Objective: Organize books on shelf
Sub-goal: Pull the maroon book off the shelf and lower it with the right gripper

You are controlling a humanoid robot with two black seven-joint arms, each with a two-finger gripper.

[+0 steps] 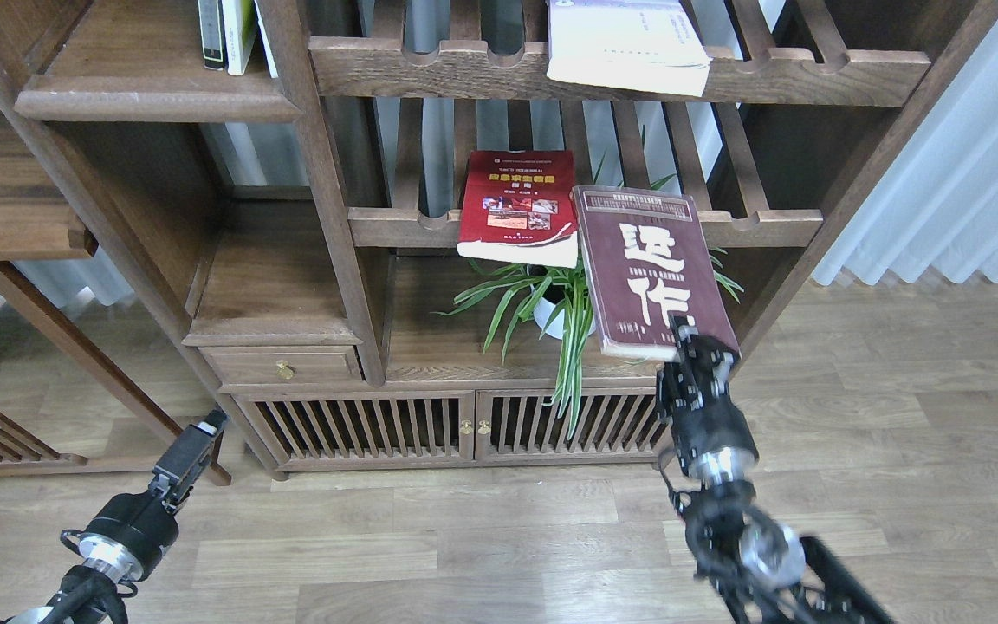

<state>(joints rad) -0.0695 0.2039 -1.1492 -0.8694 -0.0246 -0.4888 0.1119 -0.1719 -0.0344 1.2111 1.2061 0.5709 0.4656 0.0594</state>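
Right gripper [696,345] pinches the maroon book's [648,264] near edge, its far end on the slatted rack [759,227] beside the red book [518,206]. Left gripper [204,432] hangs low; jaws unreadable.

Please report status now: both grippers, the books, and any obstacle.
Right gripper shut on maroon book, lifted. Left gripper low, moving. Red book on slatted rack. Potted plant under held book.
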